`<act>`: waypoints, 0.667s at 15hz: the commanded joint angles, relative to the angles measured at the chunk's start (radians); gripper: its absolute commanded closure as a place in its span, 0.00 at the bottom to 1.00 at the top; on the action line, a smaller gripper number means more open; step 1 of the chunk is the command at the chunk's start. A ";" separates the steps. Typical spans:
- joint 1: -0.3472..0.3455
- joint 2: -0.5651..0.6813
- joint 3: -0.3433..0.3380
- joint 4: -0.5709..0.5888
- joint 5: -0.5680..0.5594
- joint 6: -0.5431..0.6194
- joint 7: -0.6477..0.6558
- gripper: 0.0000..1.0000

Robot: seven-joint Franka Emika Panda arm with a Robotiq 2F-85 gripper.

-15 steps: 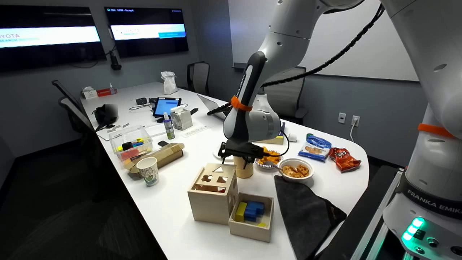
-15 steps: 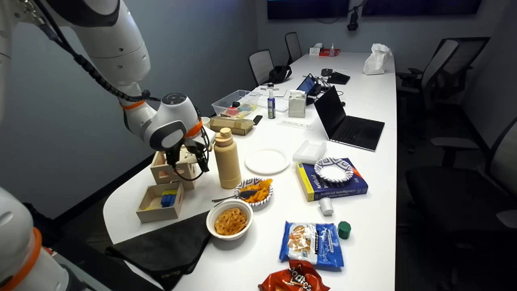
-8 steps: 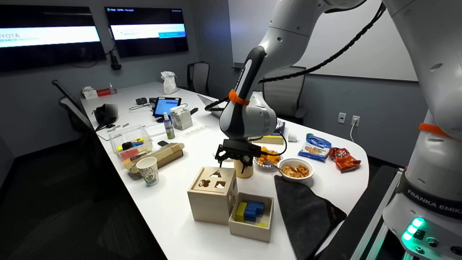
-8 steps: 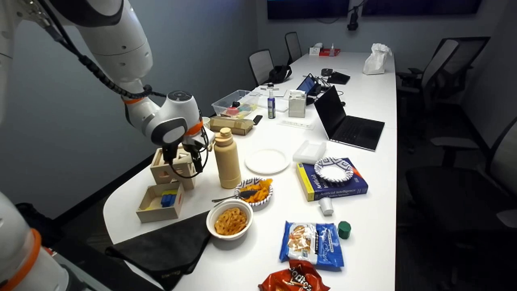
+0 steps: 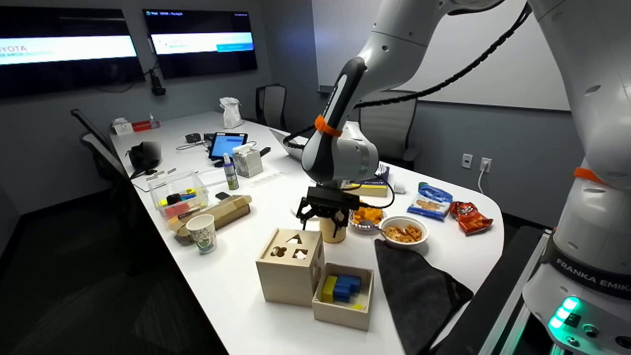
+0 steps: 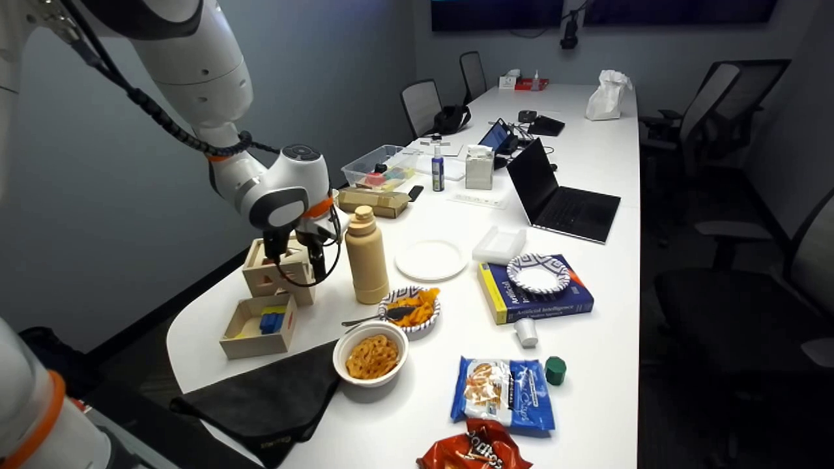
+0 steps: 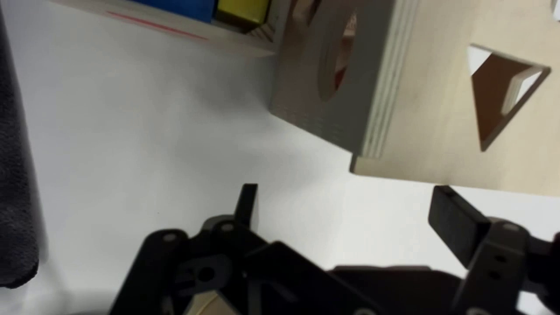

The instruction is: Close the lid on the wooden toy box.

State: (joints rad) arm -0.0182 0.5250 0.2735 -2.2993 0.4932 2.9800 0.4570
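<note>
In the wrist view I have the Robotiq gripper (image 7: 348, 206) spread, bottom of frame. In an exterior view, lid (image 5: 290, 245) lies flat atop wooden shape-sorter box (image 5: 287, 283), lower centre.

I'm standing in an office meeting room, plainly: mesh-backed chairs (image 6: 420, 104) along both sides of a long white bench (image 6: 436, 218), two lit screens (image 5: 199, 44) on the grey wall (image 5: 197, 93), a whiteboard (image 5: 493, 79), and a laptop (image 6: 576, 212) standing open.
</note>
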 commanded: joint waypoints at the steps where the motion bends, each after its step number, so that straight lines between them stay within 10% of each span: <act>1: -0.035 -0.048 0.029 -0.009 0.047 -0.053 -0.061 0.00; 10: -0.009 -0.228 0.077 -0.149 0.135 -0.024 -0.131 0.00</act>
State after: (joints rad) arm -0.0496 0.4036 0.3518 -2.3614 0.5798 2.9507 0.3461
